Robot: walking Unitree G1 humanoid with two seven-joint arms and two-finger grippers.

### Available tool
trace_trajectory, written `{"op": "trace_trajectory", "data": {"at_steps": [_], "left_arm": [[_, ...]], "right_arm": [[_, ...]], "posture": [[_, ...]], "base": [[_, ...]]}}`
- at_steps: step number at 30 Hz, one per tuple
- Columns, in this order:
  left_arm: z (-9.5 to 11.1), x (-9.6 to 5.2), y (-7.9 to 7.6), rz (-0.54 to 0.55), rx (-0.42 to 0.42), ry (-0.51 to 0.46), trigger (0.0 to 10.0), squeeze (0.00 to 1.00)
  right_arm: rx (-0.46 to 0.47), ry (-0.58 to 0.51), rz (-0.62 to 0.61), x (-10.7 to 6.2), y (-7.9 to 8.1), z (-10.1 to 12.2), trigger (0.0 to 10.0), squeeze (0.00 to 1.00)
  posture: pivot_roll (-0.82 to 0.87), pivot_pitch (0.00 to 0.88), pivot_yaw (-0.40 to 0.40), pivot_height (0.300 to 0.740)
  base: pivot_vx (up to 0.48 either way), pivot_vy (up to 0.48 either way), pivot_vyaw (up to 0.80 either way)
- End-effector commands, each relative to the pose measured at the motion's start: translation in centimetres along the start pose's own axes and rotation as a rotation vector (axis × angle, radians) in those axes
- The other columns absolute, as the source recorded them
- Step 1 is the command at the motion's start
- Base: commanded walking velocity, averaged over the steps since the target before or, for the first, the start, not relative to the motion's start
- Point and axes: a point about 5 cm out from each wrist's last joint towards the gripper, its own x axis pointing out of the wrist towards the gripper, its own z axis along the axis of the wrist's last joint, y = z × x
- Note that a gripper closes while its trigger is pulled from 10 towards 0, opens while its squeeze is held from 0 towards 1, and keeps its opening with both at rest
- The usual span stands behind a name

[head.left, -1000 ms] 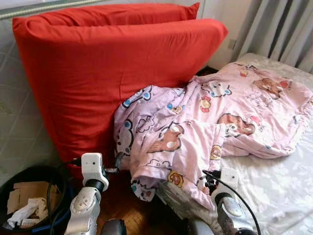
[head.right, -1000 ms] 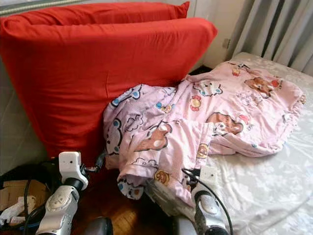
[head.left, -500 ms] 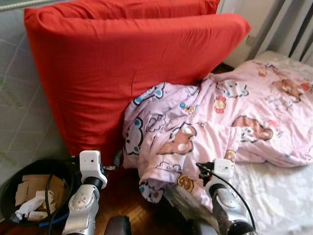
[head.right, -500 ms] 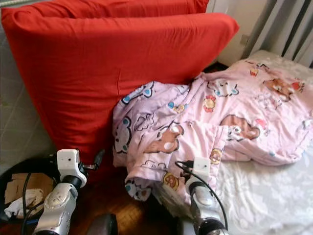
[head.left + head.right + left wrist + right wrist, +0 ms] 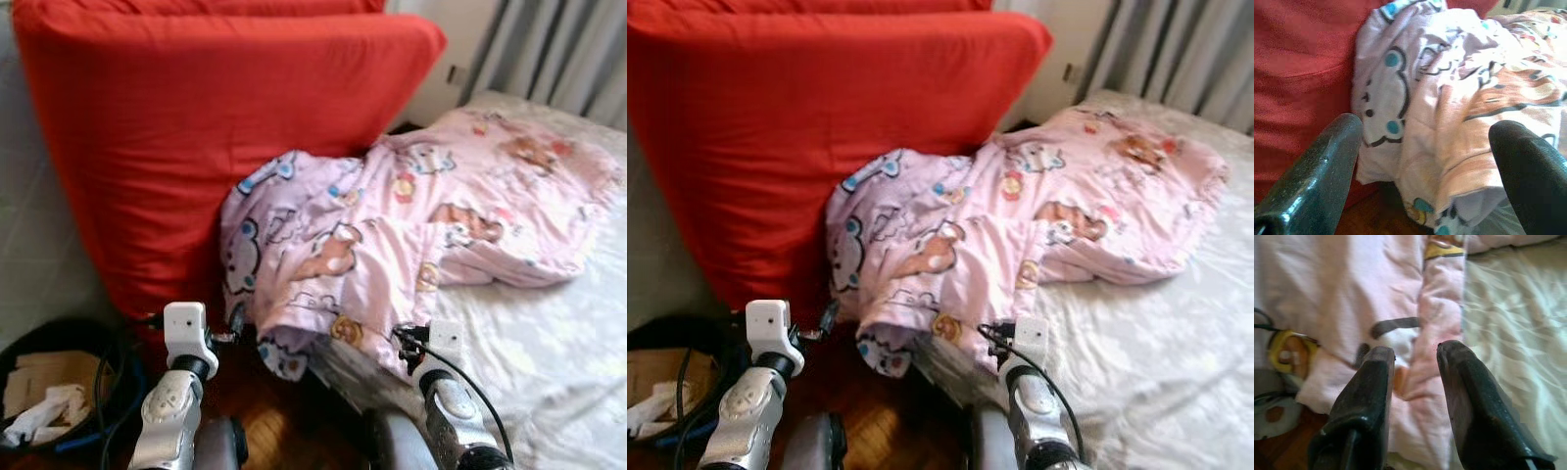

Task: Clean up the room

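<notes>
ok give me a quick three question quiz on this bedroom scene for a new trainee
1. True or false: the pink cartoon blanket lies flat and fully spread over the bed.
2. Multiple choice: what stands directly behind the blanket's bunched end? A) a wooden chair B) big red cushions C) a lamp
3. Fill in: the dark bin on the floor sits on the robot's ____ side.

Key:
1. False: it is crumpled, and one end hangs over the bed's edge toward the floor.
2. B
3. left, near the left gripper, whose fingers are spread wide; the right gripper points at the blanket's edge.
</notes>
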Motion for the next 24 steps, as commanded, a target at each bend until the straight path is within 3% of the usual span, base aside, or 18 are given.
{"op": "trace_trajectory", "data": {"at_steps": [1,8,17,18,19,24], "left_arm": [[0.0,0.1,0.0,-0.004,-0.002,0.004,10.0,0.0],[0.3,0.3,0.0,-0.003,0.001,-0.004,10.0,0.0],[0.2,0.1,0.0,-0.002,0.003,0.001,10.0,0.0],[0.2,0.1,0.0,-0.003,0.004,0.004,10.0,0.0],[0.2,0.0,0.0,-0.005,0.005,0.006,10.0,0.0],[0.2,-0.4,-0.2,-0.023,0.006,0.007,10.0,0.0]], "right_arm": [[-0.024,-0.002,0.018,0.0,0.3,0.0,10.0,0.0],[-0.028,-0.047,0.012,0.2,0.6,0.8,10.0,0.0],[-0.097,0.017,0.007,0.8,0.1,1.5,10.0,0.0],[-0.11,0.026,-0.002,1.0,0.0,1.7,10.0,0.6],[-0.12,0.032,-0.011,1.1,-0.2,1.9,10.0,1.0],[-0.143,0.052,-0.023,1.4,-0.4,2.6,10.0,1.0]], "posture": [[-0.02,0.068,-0.043,0.576],[-0.01,0.064,-0.045,0.576],[0.0,0.079,-0.053,0.576],[0.01,0.083,-0.053,0.576],[0.01,0.088,-0.053,0.576],[0.02,0.115,-0.054,0.576]], "base": [[0.0,0.0,0.0],[0.0,0.0,0.0],[0.0,0.0,0.0],[0.0,0.0,0.0],[0.0,0.0,0.0],[0.0,0.0,0.0]]}}
